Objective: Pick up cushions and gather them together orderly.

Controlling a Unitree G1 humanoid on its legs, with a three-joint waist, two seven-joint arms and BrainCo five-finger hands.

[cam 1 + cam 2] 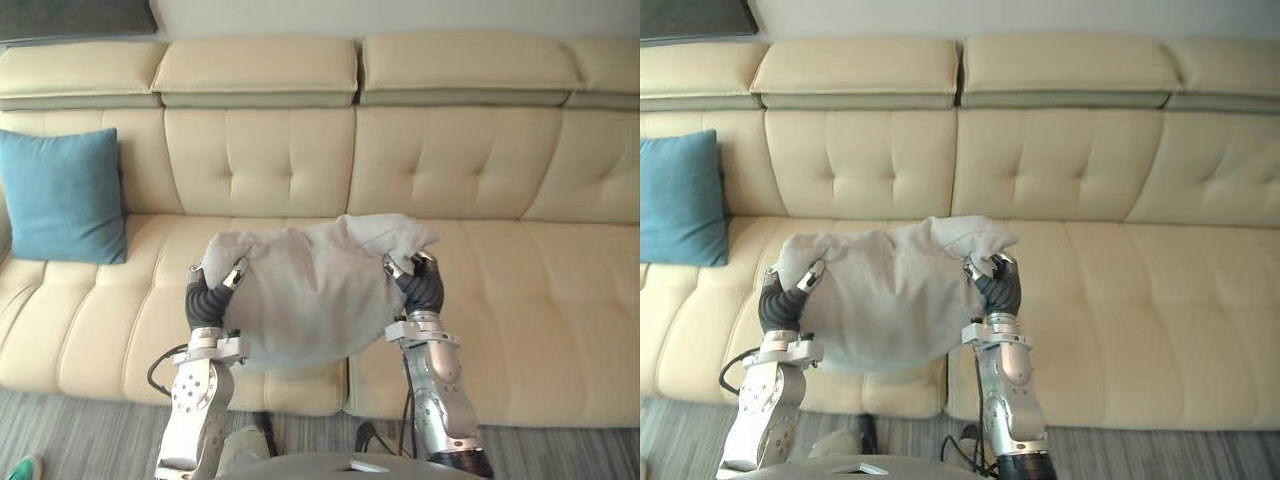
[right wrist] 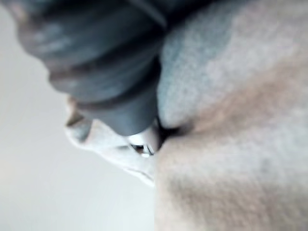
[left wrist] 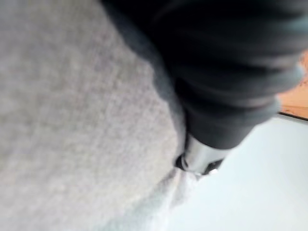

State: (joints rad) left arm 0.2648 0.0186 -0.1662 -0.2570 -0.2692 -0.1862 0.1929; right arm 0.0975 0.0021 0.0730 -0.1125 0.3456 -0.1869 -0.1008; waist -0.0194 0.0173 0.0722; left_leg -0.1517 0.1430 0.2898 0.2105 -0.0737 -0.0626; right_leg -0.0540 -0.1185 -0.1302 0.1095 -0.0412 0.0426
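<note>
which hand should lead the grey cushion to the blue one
Left, probably: the left hand grips the soft grey cushion's side nearer the square blue cushion; the right hand holds the far side.

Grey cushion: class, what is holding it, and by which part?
Both hands hold the grey cushion: the left hand grips its left edge, the right hand its upper right corner.

grey cushion (image 1: 310, 295): soft, rumpled, held raised over the sofa (image 1: 500, 290) seat. blue cushion (image 1: 62, 195): propped upright at left backrest.
</note>
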